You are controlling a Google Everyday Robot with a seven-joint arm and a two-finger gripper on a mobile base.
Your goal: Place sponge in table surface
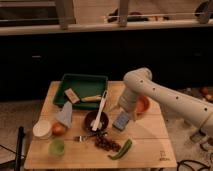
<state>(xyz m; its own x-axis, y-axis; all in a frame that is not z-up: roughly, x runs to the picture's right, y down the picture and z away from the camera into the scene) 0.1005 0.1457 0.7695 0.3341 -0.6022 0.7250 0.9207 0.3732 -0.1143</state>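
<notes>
The sponge (121,120) is a small blue-grey block with a paler face, tilted, lying on the table surface (150,137), right of the small dark bowl (88,121). My gripper (123,113) hangs from the white arm (165,97) that reaches in from the right, and it is open, not holding the sponge. The sponge's lower edge touches the pale planks. The table's small dark logo (162,157) is at the front right corner.
A green tray (80,82) at the back holds a tan block (71,95). A white utensil (102,106) leans in the dark bowl. An orange object (144,104) lies behind the arm. Grapes (105,143), a green pepper (121,149), a fork (82,137), a green cup (56,147) and a white cup (42,128) sit in front.
</notes>
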